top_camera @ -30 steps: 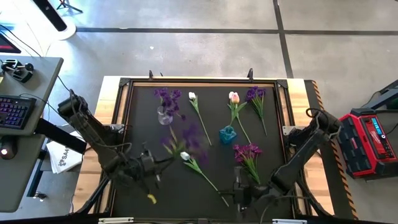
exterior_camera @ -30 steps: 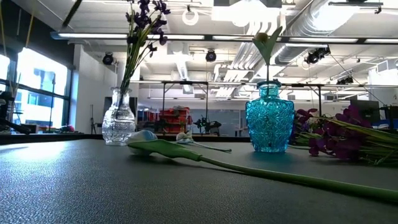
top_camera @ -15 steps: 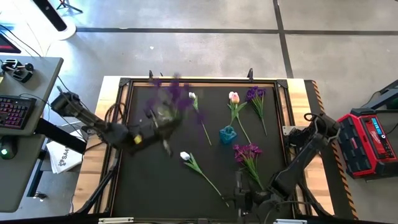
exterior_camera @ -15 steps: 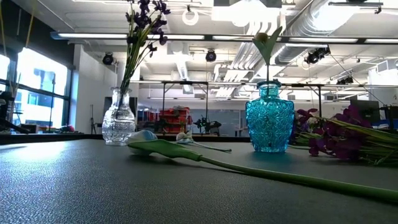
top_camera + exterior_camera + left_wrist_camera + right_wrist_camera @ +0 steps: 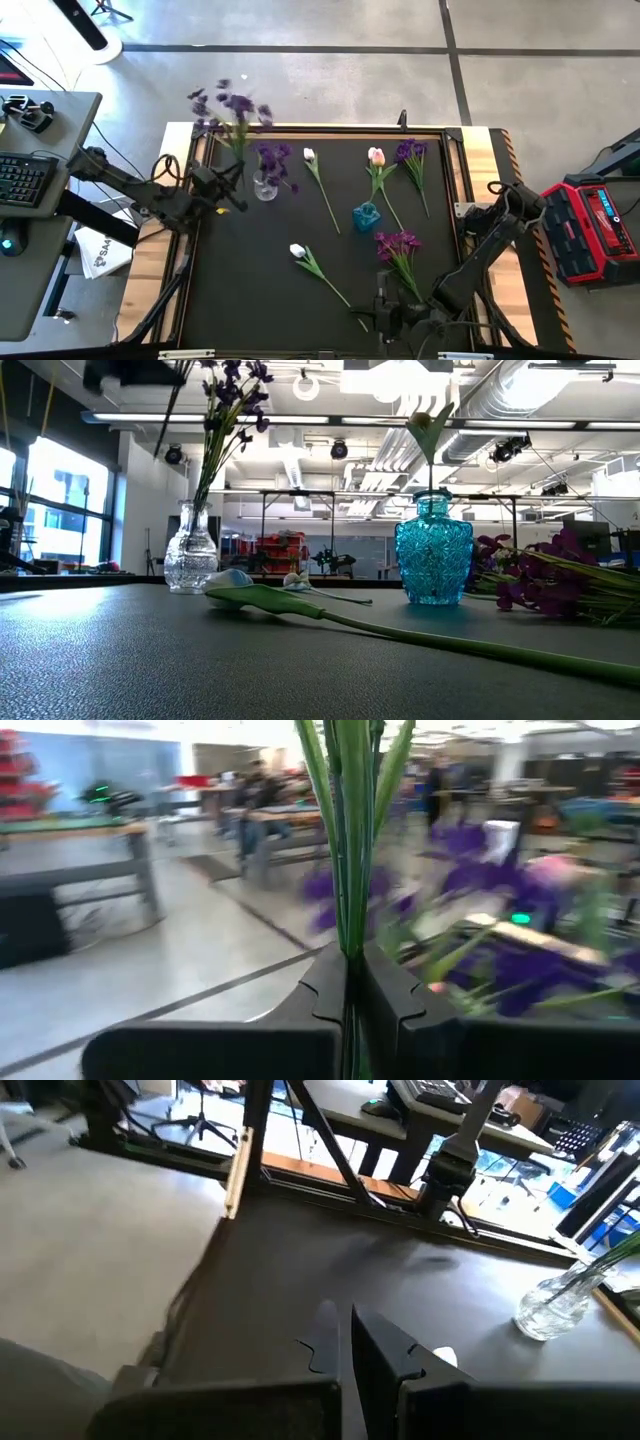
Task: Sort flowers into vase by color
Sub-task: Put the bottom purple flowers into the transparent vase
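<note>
My left gripper [image 5: 218, 186] is beside the clear vase [image 5: 264, 187], on its left, shut on a purple sprig [image 5: 230, 104] whose blossoms reach past the table's far-left edge. The clear vase [image 5: 191, 550] holds another purple sprig [image 5: 272, 156]. The blue vase [image 5: 366, 215] holds a pink tulip [image 5: 376, 156]. Flat on the mat lie two white tulips [image 5: 308, 155] [image 5: 297, 250] and two purple sprigs [image 5: 410, 150] [image 5: 398, 243]. My right gripper [image 5: 385, 312] waits shut at the near edge, touching nothing. My left gripper pinches the purple sprig's green stem [image 5: 350, 935] between its two fingers [image 5: 325, 990], with the fingers lying across the stem. The sprig is lifted clear of the mat and its blossoms [image 5: 470, 870] stand beyond the fingers, toward the far edge.
The dark mat sits in a raised black frame [image 5: 196, 132]. A desk with a keyboard [image 5: 25, 175] stands left of the table and a red case [image 5: 592, 225] to its right. Bare mat lies along the left and near-left side [image 5: 230, 290].
My left gripper has carried the purple sprig from the mat's near-left middle up and toward the far-left, to beside the clear vase. The sprig is lifted clear and has swung about, its blossoms now over the far-left edge. The right arm has kept still.
</note>
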Motion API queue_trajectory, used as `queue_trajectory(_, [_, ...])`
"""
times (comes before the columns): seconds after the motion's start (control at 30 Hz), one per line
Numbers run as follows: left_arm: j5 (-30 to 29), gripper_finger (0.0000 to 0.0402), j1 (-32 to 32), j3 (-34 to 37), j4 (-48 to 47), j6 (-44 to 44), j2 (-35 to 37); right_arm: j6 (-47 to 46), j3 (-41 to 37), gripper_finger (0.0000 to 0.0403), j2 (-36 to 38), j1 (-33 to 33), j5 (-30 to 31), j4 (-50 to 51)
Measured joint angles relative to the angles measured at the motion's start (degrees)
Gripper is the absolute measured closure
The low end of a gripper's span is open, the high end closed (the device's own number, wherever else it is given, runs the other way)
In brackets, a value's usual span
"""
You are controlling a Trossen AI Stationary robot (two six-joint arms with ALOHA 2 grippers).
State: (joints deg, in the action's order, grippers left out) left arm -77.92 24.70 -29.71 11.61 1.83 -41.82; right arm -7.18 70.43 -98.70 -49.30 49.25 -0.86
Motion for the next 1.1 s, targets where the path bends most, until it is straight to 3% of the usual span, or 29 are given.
queue_trajectory(0.1, [1.75, 0.0401, -4.45, 5.4, 0.71, 2.58, 2.17, 2.1, 0.0, 0.0403, 0.0, 1.29, -0.02, 1.56])
queue_trajectory(0.27, [11.26, 0.0401, -12.64, 12.37, 5.69, 5.16, 3.23, 8.02, -0.02, 0.0403, 1.11, 3.94, -0.11, 10.18])
queue_trajectory(0.4, [17.95, 0.0401, -14.3, 12.98, 15.26, -5.61, 3.28, 7.78, -0.02, 0.0403, 6.17, 6.53, 0.18, 20.2])
queue_trajectory(0.57, [20.43, 0.0401, -13.3, 10.61, 17.32, -17.77, 4.09, 5.95, -0.04, 0.0403, 14.66, 10.38, 0.28, 27.23])
queue_trajectory(0.77, [36.14, 0.0401, -13.27, 12.11, 17.44, -20.52, 4.61, 3.19, -0.02, 0.0403, 20.87, 14.76, 1.24, 26.45])
queue_trajectory(0.93, [32.72, 0.0401, -14.08, 16.2, 25.07, -21.52, 4.93, 2.55, -0.02, 0.0403, 18.28, 15.29, 9.88, 29.55])
queue_trajectory(1.1, [34.22, 0.0401, -16.41, 23.18, 36.92, -21.49, 5.1, -1.43, -0.02, 0.0403, 14.57, 13.18, 10.7, 30.07])
